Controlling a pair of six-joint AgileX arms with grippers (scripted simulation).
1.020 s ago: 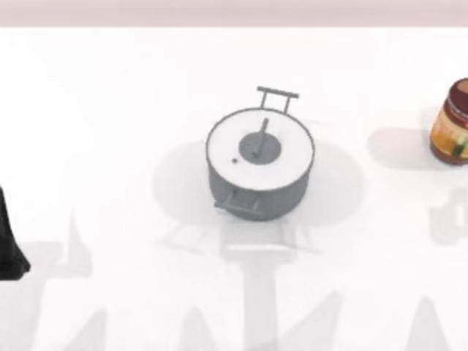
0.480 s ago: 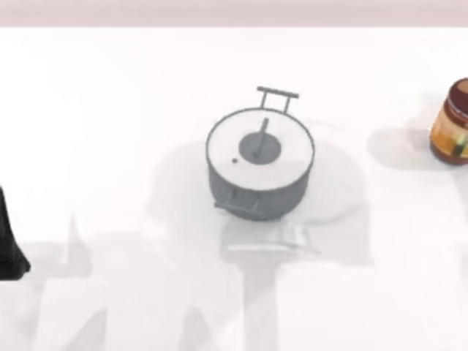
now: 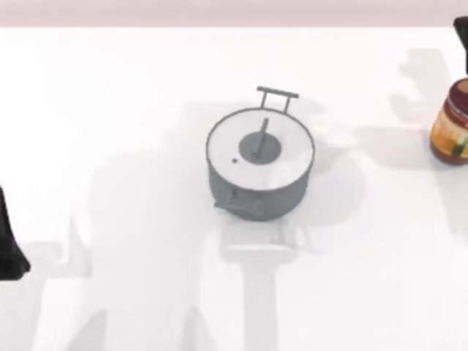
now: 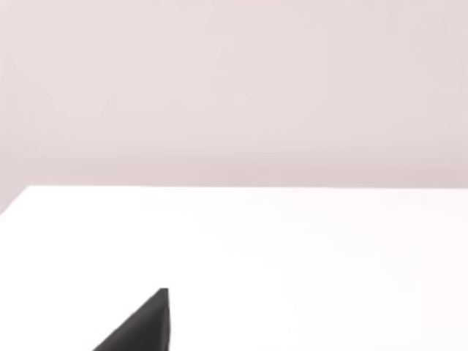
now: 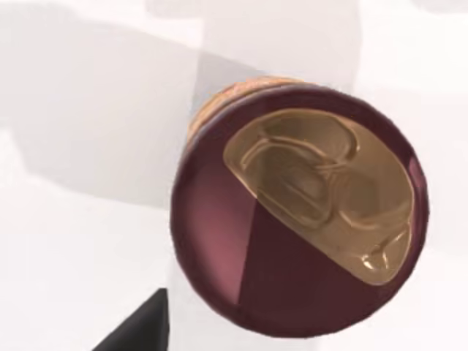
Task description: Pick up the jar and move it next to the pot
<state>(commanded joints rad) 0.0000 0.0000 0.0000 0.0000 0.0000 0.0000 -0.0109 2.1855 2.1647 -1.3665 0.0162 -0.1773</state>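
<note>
Hovering our right arm (image 3: 462, 33) over the jar (image 3: 451, 123), which stands upright at the desk's (image 3: 117, 110) right edge, well apart from the pot (image 3: 259, 162) mid-desk. The right wrist cam looks straight down on the jar's dark red lid (image 5: 300, 212), w/ one dark fingertip (image 5: 139, 329) beside it; we can't tell how far those fingers are spread, and nothing is seen in their grasp. Our left arm (image 3: 10, 241) sits parked at the left edge, fingers likewise unclear.

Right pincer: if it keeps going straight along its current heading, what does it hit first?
Most likely the jar: its dark lid fills the right wrist view directly ahead, nothing between. Depth to it is unclear. The left arm sits parked at the table's left edge.
</note>
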